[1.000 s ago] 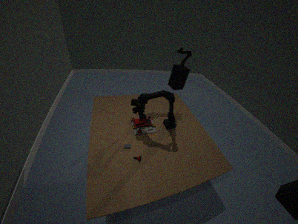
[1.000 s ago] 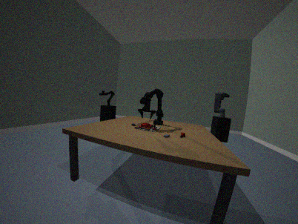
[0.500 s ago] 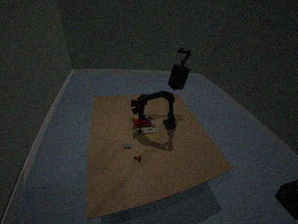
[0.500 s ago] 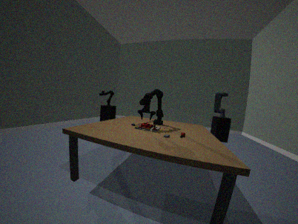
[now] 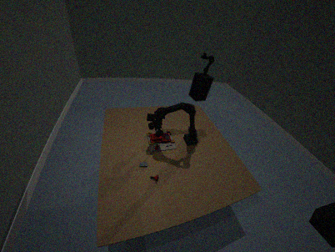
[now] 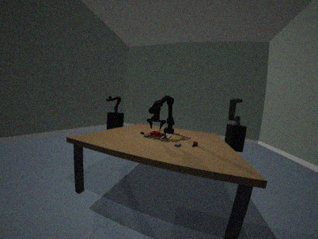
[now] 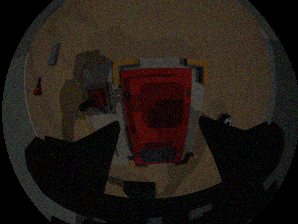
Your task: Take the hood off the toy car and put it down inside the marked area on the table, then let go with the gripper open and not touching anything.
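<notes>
Red toy car hood (image 7: 158, 111) lies directly below the wide-open, empty pincer (image 7: 149, 169).

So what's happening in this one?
A single arm's gripper hangs open and empty right above the red toy car on the wooden table. In the wrist view the car's red body lies between the spread fingers, untouched. The hood is not lifted off yet. Two small loose pieces lie nearer the front edge.
</notes>
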{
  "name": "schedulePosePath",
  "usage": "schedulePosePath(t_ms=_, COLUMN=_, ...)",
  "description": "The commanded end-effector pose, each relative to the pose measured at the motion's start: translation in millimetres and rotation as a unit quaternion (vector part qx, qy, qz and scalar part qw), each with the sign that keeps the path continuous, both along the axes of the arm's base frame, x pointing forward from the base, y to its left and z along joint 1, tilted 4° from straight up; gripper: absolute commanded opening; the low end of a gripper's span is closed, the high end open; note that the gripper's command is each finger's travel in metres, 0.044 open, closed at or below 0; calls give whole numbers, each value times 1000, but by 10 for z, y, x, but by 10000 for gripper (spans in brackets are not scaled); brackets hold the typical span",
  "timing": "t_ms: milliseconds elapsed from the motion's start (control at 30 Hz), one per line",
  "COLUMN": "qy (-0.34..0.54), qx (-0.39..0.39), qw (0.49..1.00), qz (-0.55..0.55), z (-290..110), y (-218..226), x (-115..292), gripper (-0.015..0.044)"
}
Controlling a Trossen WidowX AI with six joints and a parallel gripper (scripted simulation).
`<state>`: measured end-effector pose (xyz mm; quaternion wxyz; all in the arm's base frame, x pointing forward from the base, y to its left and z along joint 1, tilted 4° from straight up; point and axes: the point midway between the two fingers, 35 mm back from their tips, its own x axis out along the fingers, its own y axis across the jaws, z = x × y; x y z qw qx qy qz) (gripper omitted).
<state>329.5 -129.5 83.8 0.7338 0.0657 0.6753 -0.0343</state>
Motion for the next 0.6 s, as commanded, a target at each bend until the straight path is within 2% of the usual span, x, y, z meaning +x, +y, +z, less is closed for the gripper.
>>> schedulePosePath(t_ms=0, qy=4, qx=-1, qw=1000, qz=-2, z=-53, y=-2, x=-10, gripper=440)
schedulePosePath(t_ms=567, qy=4, qx=-1, qw=1000, qz=-2, z=-198, y=0, x=-3, gripper=440)
